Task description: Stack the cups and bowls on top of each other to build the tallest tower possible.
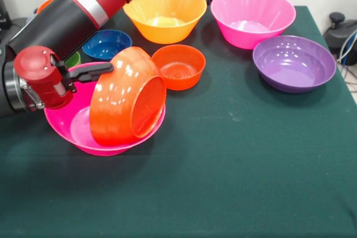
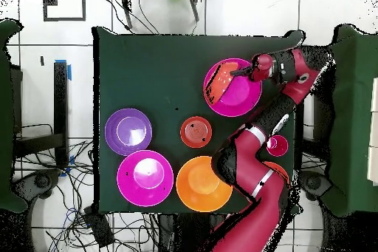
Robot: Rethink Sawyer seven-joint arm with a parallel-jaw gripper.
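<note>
**Red-orange bowl tipped in magenta bowl**

Green counter (image 1: 251, 165). Large magenta bowl (image 1: 67, 129) at the front view's left holds red-orange bowl (image 1: 125, 96) on its side, base facing the camera. Claw (image 1: 106, 69) clamped on that bowl's rim. Small orange-red bowl (image 1: 178, 66) just behind.

My front camera sat low across the green table (image 1: 251, 160), facing the robot and close enough that the cloth filled most of its frame. My overhead camera looked straight down from much higher, taking in the whole table (image 2: 148, 72) and surrounding floor, with the base at bottom. Both covered the tabletop.
</note>
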